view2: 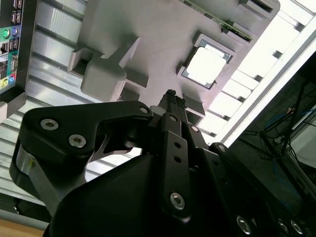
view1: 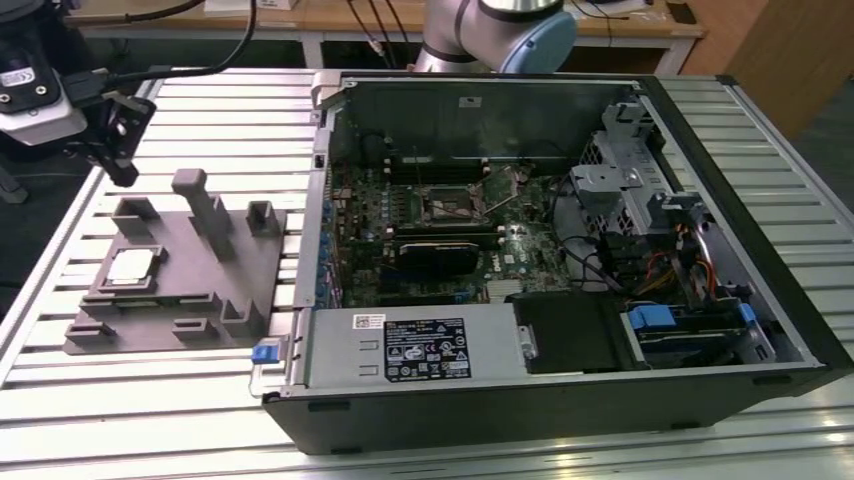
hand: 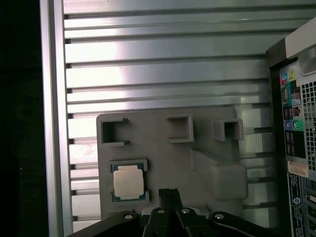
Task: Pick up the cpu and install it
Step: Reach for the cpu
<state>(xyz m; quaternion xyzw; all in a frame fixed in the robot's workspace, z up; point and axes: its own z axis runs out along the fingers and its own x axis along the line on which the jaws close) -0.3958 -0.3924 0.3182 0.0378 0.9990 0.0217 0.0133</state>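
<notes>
Cpu (view1: 131, 266) sits in the gray holder (view1: 187, 278); the gripper (view1: 123, 175), at its twelve o'clock, has fingers (hand: 165, 200) pinched together, holding nothing.

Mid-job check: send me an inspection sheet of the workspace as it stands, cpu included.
Surface: slotted aluminium table, carrying the fixture and the computer.
Job's things: small square silvery-topped cpu lies flat in a recess of the gray plastic fixture; not gripped.
Clutter: a memory stick in the fixture; a box and papers on the bench behind.
Grippers: black two-finger tool shut and empty, near the fixture, apart from the cpu.
Cables: orange and blue wires inside the open black computer case; a black cable runs toward the tool.
Surroundings: wooden bench behind the table.
</notes>
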